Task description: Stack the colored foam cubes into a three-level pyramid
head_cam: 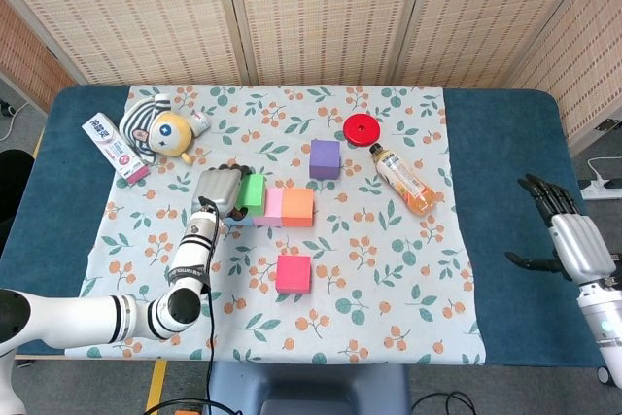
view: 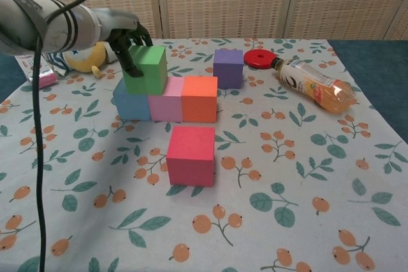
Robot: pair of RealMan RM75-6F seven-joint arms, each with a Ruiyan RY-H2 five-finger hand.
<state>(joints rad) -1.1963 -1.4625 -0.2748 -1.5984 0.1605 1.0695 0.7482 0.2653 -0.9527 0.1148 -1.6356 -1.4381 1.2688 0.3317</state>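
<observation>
A bottom row of blue [view: 129, 104], light pink [view: 166, 107] and orange [view: 199, 99] cubes stands on the floral cloth. A green cube [view: 147, 70] [head_cam: 254, 190] sits on top, over the seam between the blue and pink cubes. My left hand [view: 123, 32] [head_cam: 217, 189] grips the green cube from its left side, fingers curled over its top edge. A hot-pink cube [view: 190, 155] [head_cam: 293, 273] lies alone in front of the row, and a purple cube [view: 228, 67] [head_cam: 325, 158] behind it. My right hand [head_cam: 568, 231] hovers open over the blue table at the far right, holding nothing.
An orange drink bottle [view: 313, 84] lies on its side at the right, next to a red disc [view: 258, 58]. A plush toy [head_cam: 160, 129] and a white tube [head_cam: 114, 147] lie at the back left. The cloth's edge [head_cam: 465, 240] borders bare blue table.
</observation>
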